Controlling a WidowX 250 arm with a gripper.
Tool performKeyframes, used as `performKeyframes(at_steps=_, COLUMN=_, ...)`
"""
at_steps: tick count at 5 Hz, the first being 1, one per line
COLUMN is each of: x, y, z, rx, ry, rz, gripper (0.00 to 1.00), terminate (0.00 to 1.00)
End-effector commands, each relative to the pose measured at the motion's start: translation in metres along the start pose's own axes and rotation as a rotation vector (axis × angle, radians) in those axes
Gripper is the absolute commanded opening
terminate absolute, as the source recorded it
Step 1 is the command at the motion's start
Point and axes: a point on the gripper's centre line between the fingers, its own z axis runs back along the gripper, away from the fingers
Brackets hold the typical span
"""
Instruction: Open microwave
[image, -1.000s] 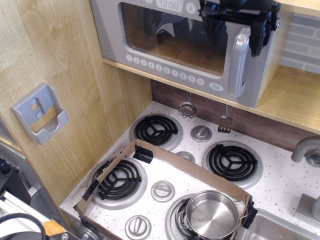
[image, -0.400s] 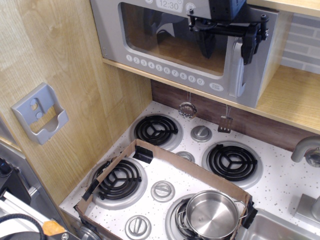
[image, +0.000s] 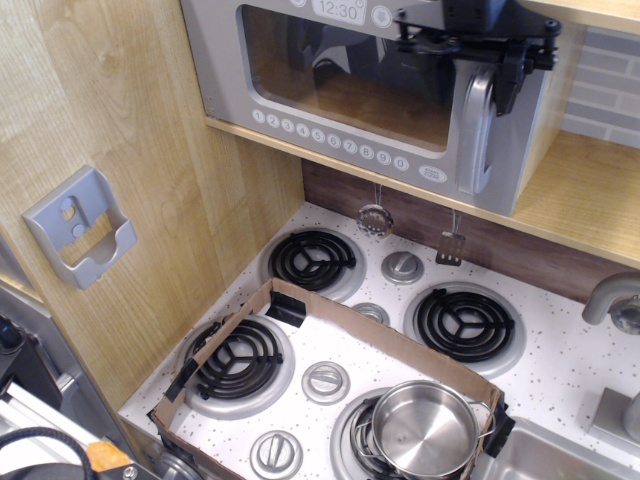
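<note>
Observation.image shows the microwave (image: 365, 95) on the wooden shelf, door shut; the gripper (image: 478, 62) spreads wide astride its handle (image: 476, 130), gripping nothing. The steel pot (image: 425, 428) on the front burner sits empty.

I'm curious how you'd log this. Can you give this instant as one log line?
task: open microwave | door: shut | tool: at top of handle, grip unclear | pot: on front burner

Gripper at the microwave handle, door shut.
The black gripper (image: 478, 50) hangs spread at the top of the silver handle (image: 474, 128) on the microwave (image: 330, 100), one finger (image: 514, 75) just right of it. Below, a steel pot (image: 424, 428) sits on the front burner beside a cardboard frame (image: 330, 325).
</note>
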Motion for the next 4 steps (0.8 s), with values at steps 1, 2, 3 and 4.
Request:
performKeyframes(at_steps=1, x=-0.002, y=-0.006, z=0.016, rx=0.021, ry=-0.096, rz=0.015, gripper=0.0, terminate=0.0)
performKeyframes(at_steps=2, x=-0.014, y=-0.005, z=0.019, rx=0.04, ry=-0.119, rz=0.023, gripper=0.0, terminate=0.0)
performKeyframes(at_steps=3, x=-0.026, y=-0.001, z=0.025, rx=0.05, ry=-0.103, rz=0.051, gripper=0.0, terminate=0.0)
performKeyframes(at_steps=4, x=-0.035, y=-0.001, z=0.03, rx=0.033, ry=-0.08, rz=0.113, gripper=1.0, terminate=0.0)
